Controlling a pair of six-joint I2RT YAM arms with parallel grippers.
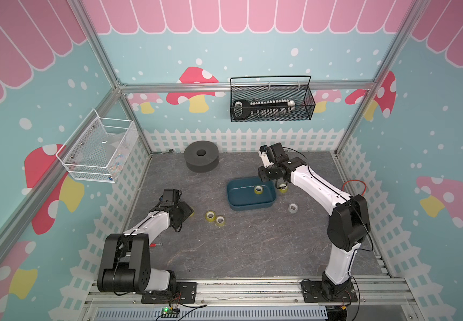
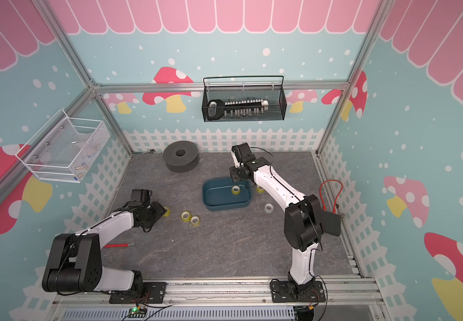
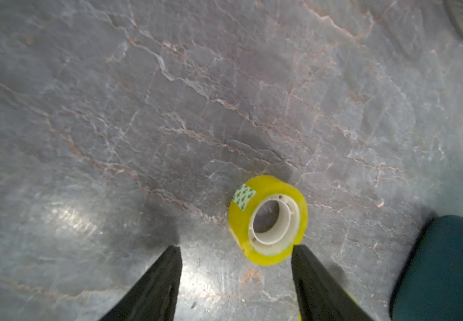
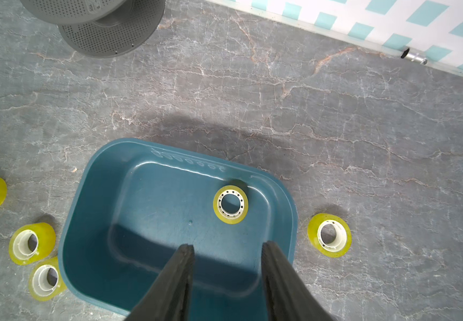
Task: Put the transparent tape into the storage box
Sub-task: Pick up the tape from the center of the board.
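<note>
Right wrist view shows one yellow-tinted tape roll [image 4: 230,204] lying flat inside the storage box [image 4: 94,194], so the job is begun but far from finished. A roll [image 4: 329,235] sits just beside the box on the table, and three more [image 4: 32,243] lie off its other side. The right gripper [image 4: 227,250] hangs over the box, jaws apart and empty. In a top view a grey-looking roll [image 1: 292,208] also waits nearby, though it is too small to say whether it is clear tape. The left gripper [image 3: 236,250] has its jaws parted around the near edge of a roll [image 3: 268,219] on the table, not yet clamping it; that roll looks like the next to go in
</note>
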